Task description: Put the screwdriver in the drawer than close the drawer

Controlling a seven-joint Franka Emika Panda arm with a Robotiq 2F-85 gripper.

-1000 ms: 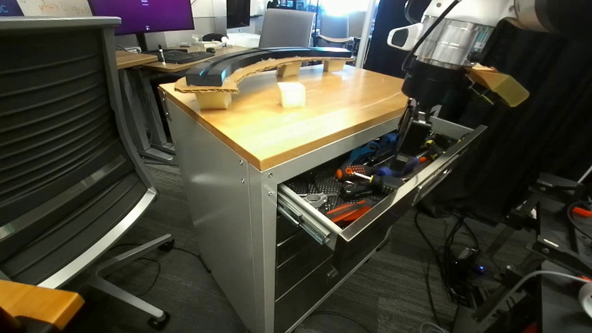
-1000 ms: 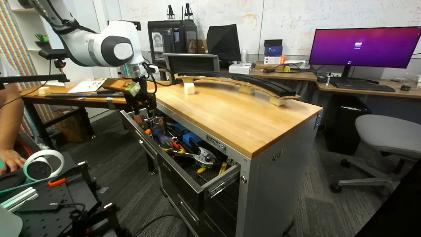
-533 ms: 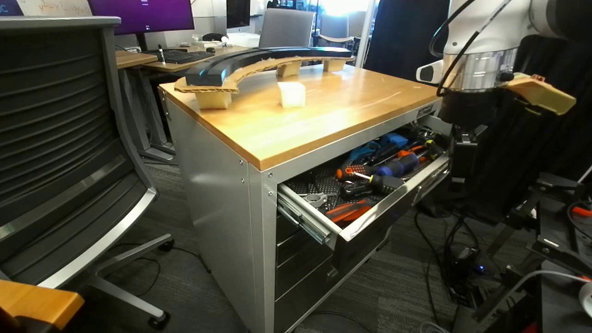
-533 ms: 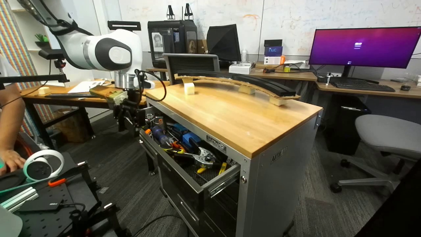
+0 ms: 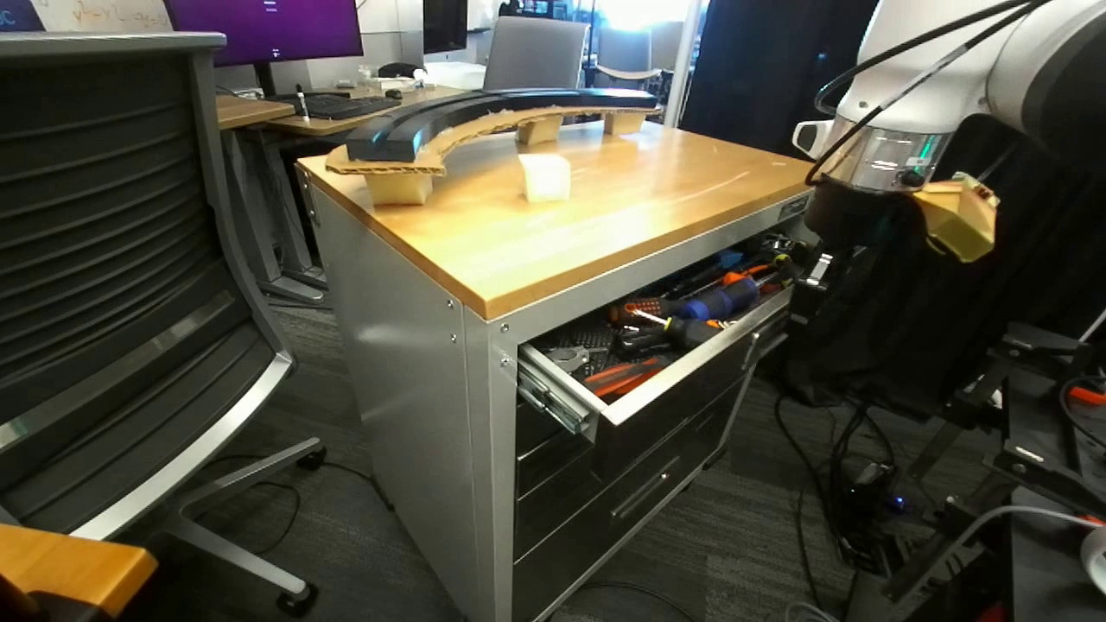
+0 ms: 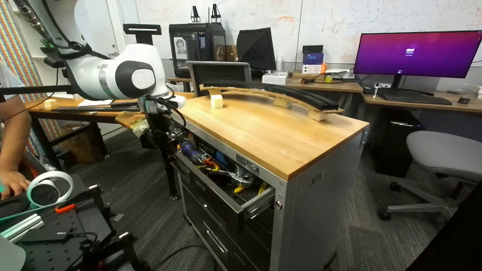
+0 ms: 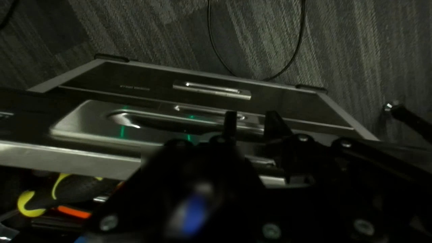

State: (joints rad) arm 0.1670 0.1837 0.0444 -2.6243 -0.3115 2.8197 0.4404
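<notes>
The black metal gripper [image 7: 250,125], jaws parted, hovers at the front of the wide, shallow grey metal drawer [image 5: 665,380], which stands partway out; the black-handled, yellow-collared screwdriver [image 5: 691,333] lies inside.

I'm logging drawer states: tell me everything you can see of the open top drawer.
The drawer is wide and shallow, with a pale metallic rim, a dark front and a long, shiny recessed handle. It stands partly out, level, under the wooden top of its cabinet, one slide rail showing. Jumbled tools lie on its dark, textured liner. The claw is at its front; whether they touch is unclear.
</notes>
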